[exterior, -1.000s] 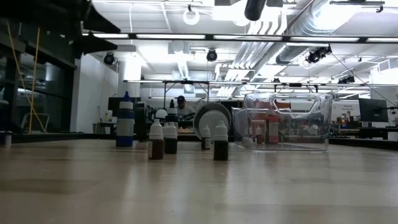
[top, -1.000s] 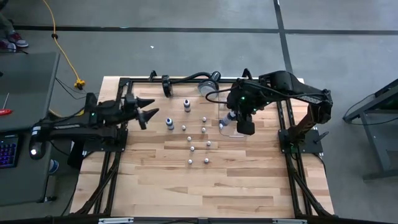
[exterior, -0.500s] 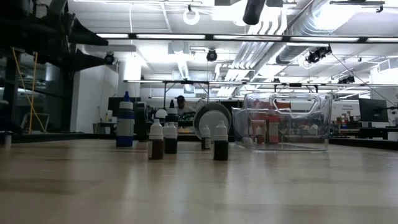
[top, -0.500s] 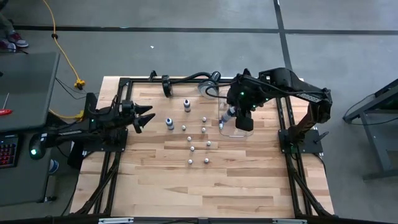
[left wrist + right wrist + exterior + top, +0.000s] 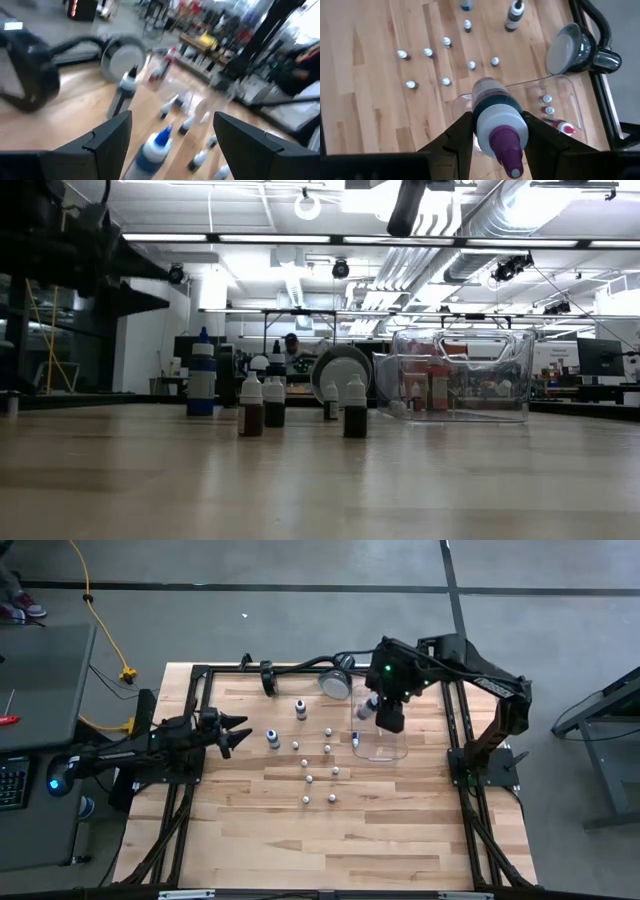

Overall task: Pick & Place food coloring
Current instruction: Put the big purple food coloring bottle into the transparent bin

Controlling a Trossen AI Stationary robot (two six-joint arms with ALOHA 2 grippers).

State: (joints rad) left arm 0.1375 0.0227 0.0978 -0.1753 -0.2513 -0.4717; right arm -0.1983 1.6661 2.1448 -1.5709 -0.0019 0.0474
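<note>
Compared with one second ago, the right gripper (image 5: 390, 718) has moved from the near side of the clear tray (image 5: 381, 747) toward the far edge of the table (image 5: 400, 840) at about the same height, and the left gripper (image 5: 238, 732) has pulled back toward the left edge. The right gripper now hangs above the far part of the tray, close to the round lamp head (image 5: 336, 683). Its two fingers are partly closed and pinch a larger bottle (image 5: 496, 116) with a white cap and a purple tip; in the right wrist view the bottle sits between the fingers (image 5: 456, 134) and touches both. Under this claw the tray already holds a few small bottles (image 5: 548, 104) and a red one lying down. The other food coloring bottles (image 5: 318, 762) stand upright on the wood, to the side of the right claw and in front of the left one; they are apart from each other. Two taller bottles, one with a blue cap (image 5: 272, 738) and one with a dark cap (image 5: 300, 708), stand nearest to the left claw. The left gripper is spread wide and holds nothing; it touches nothing, and the blue-capped bottle is just ahead of its fingertips.
</note>
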